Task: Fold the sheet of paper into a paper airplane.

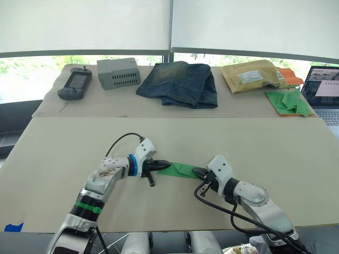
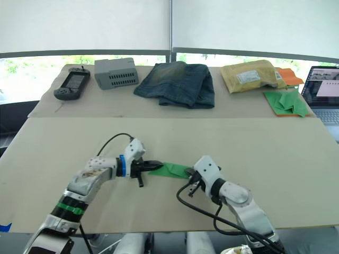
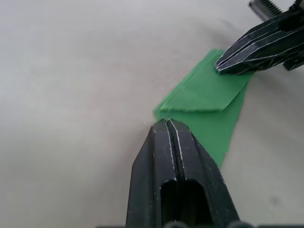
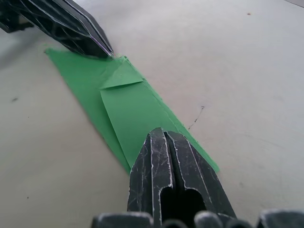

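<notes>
A narrow folded green paper airplane (image 1: 181, 169) lay flat on the near surface (image 1: 275, 153). The left gripper (image 1: 162, 165) and right gripper (image 1: 199, 172), both closed, pressed its opposite ends, seemingly to flatten the creases.

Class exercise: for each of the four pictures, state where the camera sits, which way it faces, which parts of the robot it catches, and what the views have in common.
Left eye view: on the head, facing forward and down over the table; both arms, left gripper, right gripper.
Right eye view: beside it, same scene.
Left wrist view: looks along the shut left fingers at the folded paper airplane.
Right wrist view: looks along the shut right fingers at the same paper.
Shared: each wrist view catches the other gripper pressing the opposite end.
</notes>
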